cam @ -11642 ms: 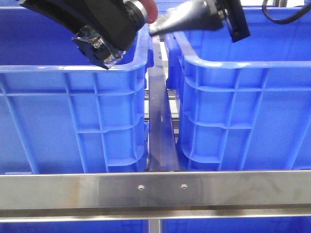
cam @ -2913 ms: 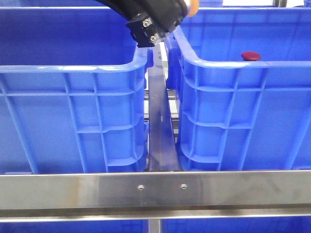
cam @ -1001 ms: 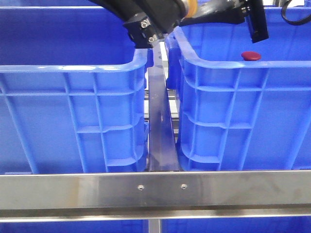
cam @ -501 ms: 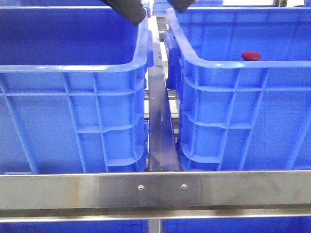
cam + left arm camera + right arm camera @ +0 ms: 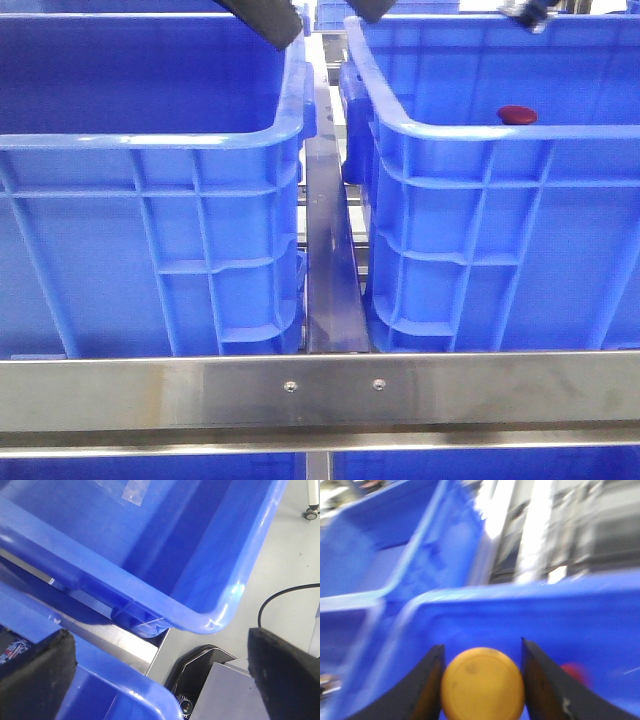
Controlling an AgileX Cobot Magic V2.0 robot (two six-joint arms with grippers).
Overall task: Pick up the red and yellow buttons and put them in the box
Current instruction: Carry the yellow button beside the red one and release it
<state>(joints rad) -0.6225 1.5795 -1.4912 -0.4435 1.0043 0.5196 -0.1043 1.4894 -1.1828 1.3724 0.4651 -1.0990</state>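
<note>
**Yellow button held above the right crate; red button inside it**

My right gripper (image 5: pixel 482 680) is clamped on the yellow button (image 5: pixel 482 684), which sits between my two dark fingers (image 5: pixel 427 685) over the blue interior of the right crate (image 5: pixel 470 135). In the front view only a small tip of this gripper appears at the upper edge above that crate. The red button (image 5: pixel 517 115) lies inside the right crate, just behind its near rim. My left gripper (image 5: pixel 160 675) is spread wide with nothing between its black pads (image 5: pixel 35 675), hanging over the gap between the right crate and the left crate (image 5: pixel 150 140).
</note>
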